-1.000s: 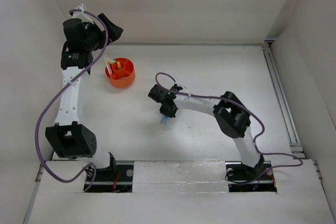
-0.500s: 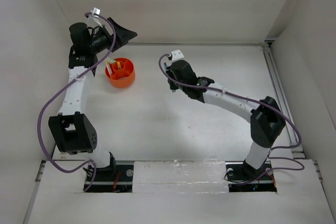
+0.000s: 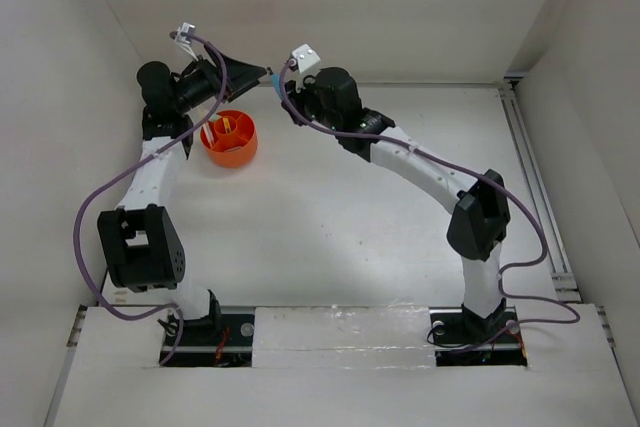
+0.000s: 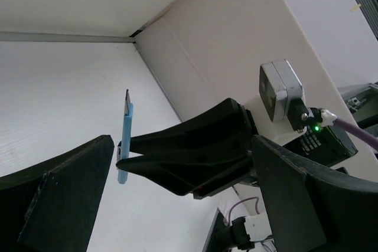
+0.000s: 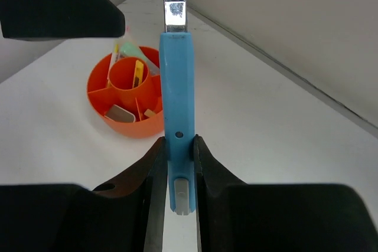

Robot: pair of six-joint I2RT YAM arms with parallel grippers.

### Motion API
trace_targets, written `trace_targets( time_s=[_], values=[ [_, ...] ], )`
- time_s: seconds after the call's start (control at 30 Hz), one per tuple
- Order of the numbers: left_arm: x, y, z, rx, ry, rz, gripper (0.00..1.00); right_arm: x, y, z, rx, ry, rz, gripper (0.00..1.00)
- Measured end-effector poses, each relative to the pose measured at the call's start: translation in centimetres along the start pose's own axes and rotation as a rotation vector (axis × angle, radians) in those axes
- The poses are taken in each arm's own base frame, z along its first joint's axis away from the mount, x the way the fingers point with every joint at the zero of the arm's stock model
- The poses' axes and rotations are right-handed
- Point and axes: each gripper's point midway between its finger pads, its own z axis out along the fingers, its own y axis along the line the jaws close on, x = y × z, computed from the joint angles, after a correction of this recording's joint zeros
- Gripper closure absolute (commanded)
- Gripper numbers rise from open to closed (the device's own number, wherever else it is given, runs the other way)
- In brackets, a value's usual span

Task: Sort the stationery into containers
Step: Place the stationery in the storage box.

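My right gripper (image 5: 177,143) is shut on a blue cutter (image 5: 176,87) with a metal blade tip, held upright in the air. It hangs at the back of the table, just right of the orange tub (image 3: 230,157). The tub's compartments (image 5: 94,95) hold a yellow and a pale green pen, a grey eraser and a small tan one. My left gripper (image 3: 258,72) is wide open above the tub, facing the right gripper (image 3: 283,87). In the left wrist view the blue cutter (image 4: 125,128) sits between my open fingers (image 4: 71,193), apart from both.
White walls close in the back and both sides. A metal rail (image 3: 530,177) runs along the right edge of the table. A purple cable (image 3: 100,197) loops along the left arm, another along the right arm (image 3: 420,172).
The right arm has swung from the table's middle up to the back left, carrying the blue cutter. The left gripper has turned rightward to face it, staying open.
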Motion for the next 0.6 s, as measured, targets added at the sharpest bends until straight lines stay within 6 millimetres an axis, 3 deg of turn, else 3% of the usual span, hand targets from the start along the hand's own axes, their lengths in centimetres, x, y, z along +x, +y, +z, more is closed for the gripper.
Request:
trace_targets(
  time_s=[0.3, 0.47, 0.53, 0.6],
  values=[
    [1.1, 2.0, 0.1, 0.020, -0.006, -0.019, 0.06, 0.1, 0.7, 0.6, -0.063, 0.012, 0.023, 1.00],
    [1.4, 2.3, 0.0, 0.025, -0.013, -0.010, 0.11, -0.4, 2.1, 0.4, -0.111, 0.006, 0.035, 1.00],
    [1.2, 2.3, 0.0, 0.027, -0.019, -0.003, 0.17, -0.6, 2.8, 0.4, -0.133, 0.003, 0.038, 1.00],
    [1.1, 2.3, 0.1, 0.027, -0.025, 0.002, 0.33, -0.8, 3.6, 0.3, -0.154, 0.000, 0.039, 1.00]
  ],
)
